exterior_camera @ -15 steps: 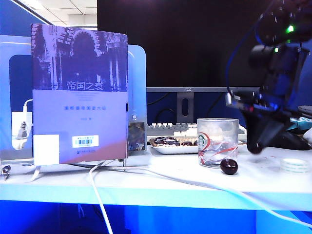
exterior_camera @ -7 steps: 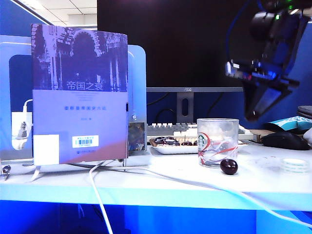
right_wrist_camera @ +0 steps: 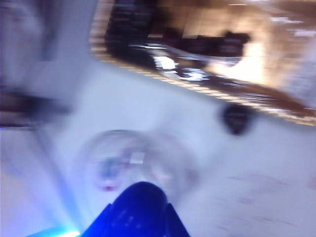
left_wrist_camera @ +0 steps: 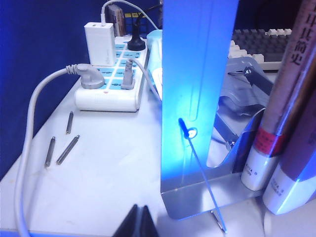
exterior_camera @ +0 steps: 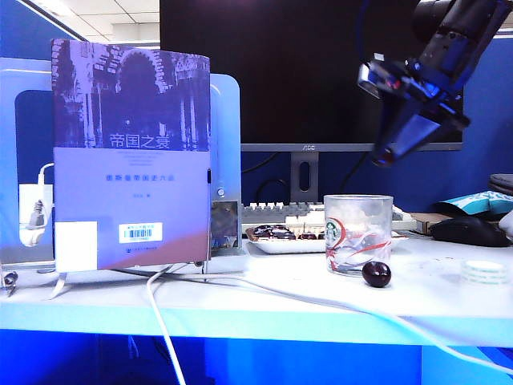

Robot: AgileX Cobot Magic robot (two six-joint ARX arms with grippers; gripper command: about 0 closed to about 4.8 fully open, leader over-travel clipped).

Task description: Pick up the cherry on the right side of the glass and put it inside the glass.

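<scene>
- The white surface (exterior_camera: 264,301) spans the lower part of the frame.
- Right of centre stands the glass (exterior_camera: 358,234), upright.
- The cherry (exterior_camera: 376,273) lies at its lower right, just beside it.
- A tape roll (exterior_camera: 486,272) lies far right.
- A white cable (exterior_camera: 240,289) trails across.
- A bookend with a book (exterior_camera: 131,152) stands at left.

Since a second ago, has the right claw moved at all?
Yes. In the exterior view the right claw has risen and shifted left: it was down at table level right of the glass, and now hangs above the glass rim, against the dark monitor.
</scene>
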